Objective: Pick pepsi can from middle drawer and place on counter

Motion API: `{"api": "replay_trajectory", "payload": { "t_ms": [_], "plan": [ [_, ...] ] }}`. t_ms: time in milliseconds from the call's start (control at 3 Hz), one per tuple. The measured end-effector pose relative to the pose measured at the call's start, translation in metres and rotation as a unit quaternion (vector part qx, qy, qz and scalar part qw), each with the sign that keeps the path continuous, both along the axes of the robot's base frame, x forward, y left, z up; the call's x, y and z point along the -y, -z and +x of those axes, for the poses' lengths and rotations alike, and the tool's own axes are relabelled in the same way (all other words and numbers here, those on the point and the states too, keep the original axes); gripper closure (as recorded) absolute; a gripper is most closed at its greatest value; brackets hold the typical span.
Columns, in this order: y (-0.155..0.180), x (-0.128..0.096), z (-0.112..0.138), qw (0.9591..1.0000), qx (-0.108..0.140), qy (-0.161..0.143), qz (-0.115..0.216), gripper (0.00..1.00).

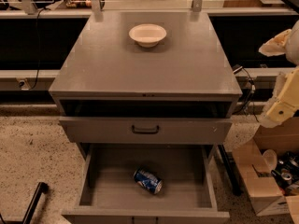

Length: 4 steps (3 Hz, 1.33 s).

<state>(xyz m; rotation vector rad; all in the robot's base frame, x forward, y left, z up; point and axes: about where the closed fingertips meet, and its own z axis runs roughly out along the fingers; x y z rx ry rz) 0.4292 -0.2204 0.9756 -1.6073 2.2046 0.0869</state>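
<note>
The pepsi can [148, 180] is blue with white markings. It lies on its side on the flat grey bottom of the open middle drawer [107, 190], a little right of centre and near the front. The counter [140, 69] is the broad grey top of the cabinet above. My gripper [279, 107] shows as cream-coloured arm parts at the right edge of the view. It is beside the cabinet well above counter height, far from the can and holding nothing that I can see.
A white bowl [147, 34] stands at the back centre of the counter. The closed grey drawer front with a black handle [145, 129] sits above the open drawer. A cardboard box [268, 181] of cups and cans stands on the speckled floor at right. A black bar [35, 200] is at bottom left.
</note>
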Motion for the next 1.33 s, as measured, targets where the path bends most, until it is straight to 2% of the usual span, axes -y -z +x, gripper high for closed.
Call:
{"api": "replay_trajectory", "payload": {
  "t_ms": [333,667,1000,1333],
  "plan": [
    [0.000,0.000,0.000,1.0000,0.000,0.000,0.000,0.00],
    [0.027,-0.032,0.006,0.9993,-0.013,-0.021,0.027,0.00],
    [0.058,-0.094,-0.010,0.9952,-0.016,-0.038,0.089,0.00],
    [0.112,-0.141,-0.024,0.9850,-0.021,-0.059,0.161,0.00]
  ]
}}
